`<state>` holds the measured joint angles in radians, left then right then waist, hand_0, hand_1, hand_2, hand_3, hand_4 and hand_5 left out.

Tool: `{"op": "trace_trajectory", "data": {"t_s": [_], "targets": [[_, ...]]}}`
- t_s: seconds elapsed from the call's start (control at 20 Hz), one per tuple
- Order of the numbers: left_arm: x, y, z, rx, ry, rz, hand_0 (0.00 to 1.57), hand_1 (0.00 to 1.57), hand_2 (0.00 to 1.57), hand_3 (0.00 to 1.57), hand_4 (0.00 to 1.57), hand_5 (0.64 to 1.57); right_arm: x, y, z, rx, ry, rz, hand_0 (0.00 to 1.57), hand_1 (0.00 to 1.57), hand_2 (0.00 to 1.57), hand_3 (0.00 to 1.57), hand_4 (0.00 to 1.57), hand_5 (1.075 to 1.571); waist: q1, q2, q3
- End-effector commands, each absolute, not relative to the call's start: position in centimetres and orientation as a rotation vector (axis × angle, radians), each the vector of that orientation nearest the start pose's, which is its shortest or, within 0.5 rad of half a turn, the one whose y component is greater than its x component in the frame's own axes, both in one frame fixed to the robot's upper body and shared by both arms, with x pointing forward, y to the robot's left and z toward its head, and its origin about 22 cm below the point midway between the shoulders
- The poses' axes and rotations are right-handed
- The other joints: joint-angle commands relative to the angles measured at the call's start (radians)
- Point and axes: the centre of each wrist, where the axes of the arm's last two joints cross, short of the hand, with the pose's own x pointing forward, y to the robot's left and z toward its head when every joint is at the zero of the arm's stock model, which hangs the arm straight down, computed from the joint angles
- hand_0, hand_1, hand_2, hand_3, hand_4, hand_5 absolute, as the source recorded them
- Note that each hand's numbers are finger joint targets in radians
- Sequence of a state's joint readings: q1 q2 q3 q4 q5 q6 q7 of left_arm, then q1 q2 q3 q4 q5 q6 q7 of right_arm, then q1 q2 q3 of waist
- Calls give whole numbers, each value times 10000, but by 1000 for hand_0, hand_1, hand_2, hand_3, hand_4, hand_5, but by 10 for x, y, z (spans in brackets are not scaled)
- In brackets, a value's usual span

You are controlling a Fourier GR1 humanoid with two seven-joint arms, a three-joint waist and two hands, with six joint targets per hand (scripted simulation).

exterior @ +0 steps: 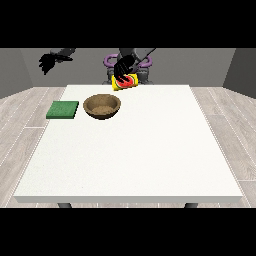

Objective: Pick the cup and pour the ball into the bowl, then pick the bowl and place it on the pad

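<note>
A yellow cup with a red print is tipped on its side, just above the table's far edge. The hand at the view's right, whose arm comes in from the upper right, is curled over the cup from above. Whether any of the ball shows against the red on the cup cannot be told. A brown bowl stands upright on the table, in front of the cup and a little to its left, with nothing seen inside. A green pad lies flat left of the bowl. The hand at the view's left hangs in the air beyond the table's far left corner, fingers relaxed and holding nothing.
The white table spreads wide towards the camera. The robot's torso stands right behind the cup at the far edge. Grey plank floor surrounds the table.
</note>
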<state>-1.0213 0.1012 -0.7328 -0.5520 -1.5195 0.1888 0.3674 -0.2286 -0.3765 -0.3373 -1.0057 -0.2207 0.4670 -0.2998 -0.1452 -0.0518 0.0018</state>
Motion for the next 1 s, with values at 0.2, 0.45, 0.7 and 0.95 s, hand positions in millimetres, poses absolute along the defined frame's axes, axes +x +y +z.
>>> {"op": "trace_trajectory", "data": {"t_s": [0.2,0.45,0.7,0.95], "targets": [[384,34,37,-19073,11976,22327,1446,1446,1571,1571,1530,1131,278,-411,-7,891,-16303,196,0,0,0,0,0,1571,266,-179,-15],[396,57,55,-18966,14412,22431,1449,1449,1571,1571,1535,1136,272,-400,-25,627,-15467,-442,0,0,0,0,0,1567,951,-328,-19],[403,77,75,-22380,26197,19398,1296,1296,1571,1571,1571,1156,268,-390,-32,368,-15464,-881,0,0,0,0,225,1565,1556,-85,-130],[387,103,55,-20854,35785,13058,558,558,0,0,891,1502,278,-387,-21,360,-15995,-957,0,0,0,0,364,1568,1607,603,-243]]}}
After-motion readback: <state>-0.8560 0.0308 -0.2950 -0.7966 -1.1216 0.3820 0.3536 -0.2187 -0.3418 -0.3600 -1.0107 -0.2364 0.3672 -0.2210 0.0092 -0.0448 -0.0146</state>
